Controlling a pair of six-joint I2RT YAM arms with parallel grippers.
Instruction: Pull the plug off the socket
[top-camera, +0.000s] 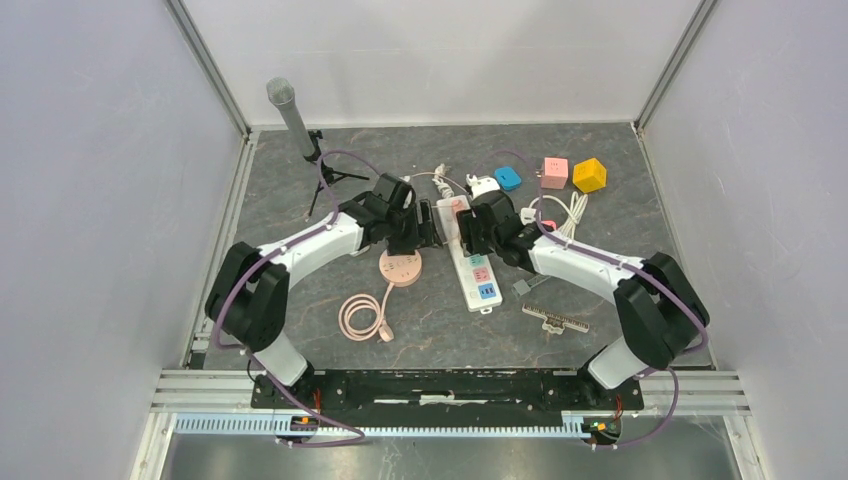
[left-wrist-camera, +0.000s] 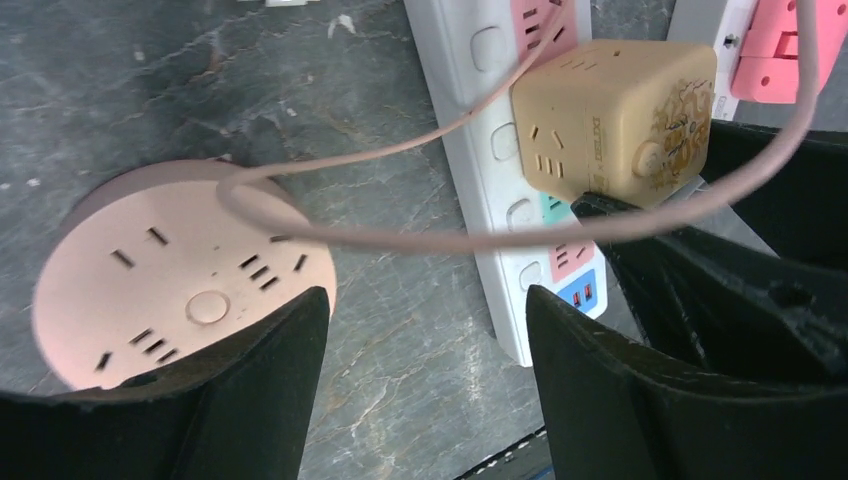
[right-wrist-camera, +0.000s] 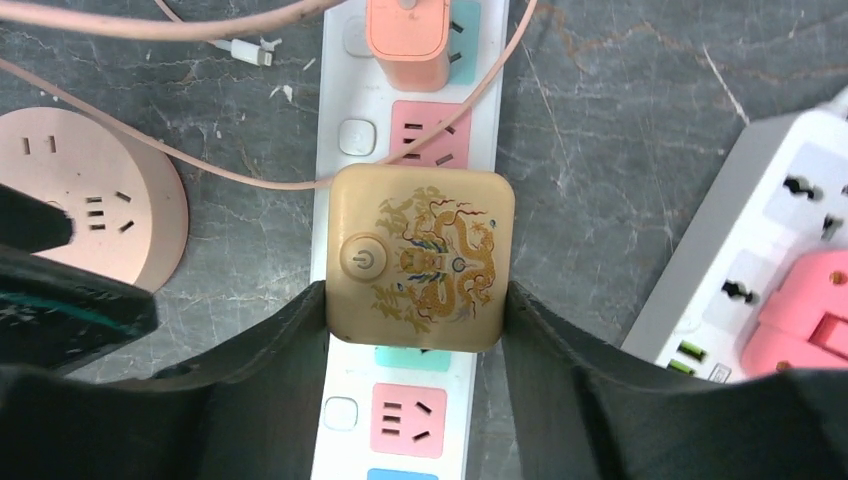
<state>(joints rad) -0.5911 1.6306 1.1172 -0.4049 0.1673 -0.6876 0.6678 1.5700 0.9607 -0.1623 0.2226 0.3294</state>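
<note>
Now, top cam: left gripper (top-camera: 430, 228) and right gripper (top-camera: 466, 230) are crowding the power strip (top-camera: 478, 278). L-wrist: left one's hanging wide, empty. R-wrist: right one's clamping cube plug (right-wrist-camera: 420, 250), sitting mid-strip. Strip unpinned, so risking lifting w/ plug.

White arm links (top-camera: 318, 243), black joints (top-camera: 250, 298), purple cables (top-camera: 347, 155) — left claw (left-wrist-camera: 425, 300) and right claw (right-wrist-camera: 415, 290) matte black.

Pink cable (left-wrist-camera: 400, 240) (slack) crosses before the left gripper (left-wrist-camera: 425, 310)

Tan cube plug (right-wrist-camera: 420, 260) w/ gold dragon print, upright on white power strip (right-wrist-camera: 412, 420), over teal outlet (right-wrist-camera: 410, 358).
</note>
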